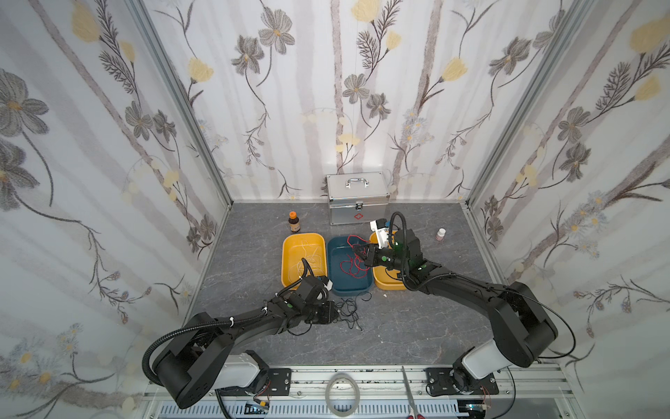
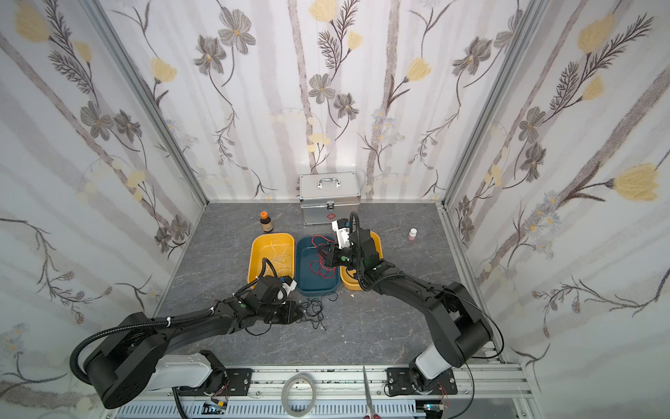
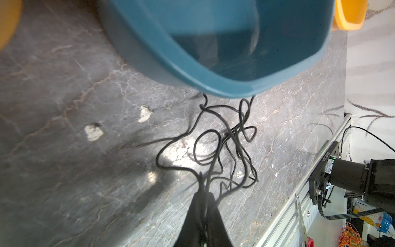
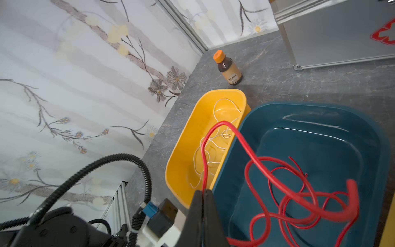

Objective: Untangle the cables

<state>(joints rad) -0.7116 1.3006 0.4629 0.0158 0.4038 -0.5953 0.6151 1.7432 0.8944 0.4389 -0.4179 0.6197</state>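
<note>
Red thin cable point(image 4: 222, 122) hangs pinched in the clenched right gripper point(image 4: 203, 192) over the deep blue plastic tray point(image 4: 299, 104). The left gripper point(image 3: 201, 189) clamps the tangled thin black cable point(image 3: 208, 130) on the grey marbled tabletop point(image 3: 64, 85). Best to draw black up slowly, so its loops don't cinch.

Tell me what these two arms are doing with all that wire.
They are sorting tangled cables by colour. The left pincer is shut on a thin black cable that lies knotted on the grey marble-patterned tabletop, just in front of the dark blue plastic tub. The right pincer is shut on a thin red cable, most of which lies coiled in that tub. A thin white cable lies alone in the yellow plastic tub beside it.
</note>
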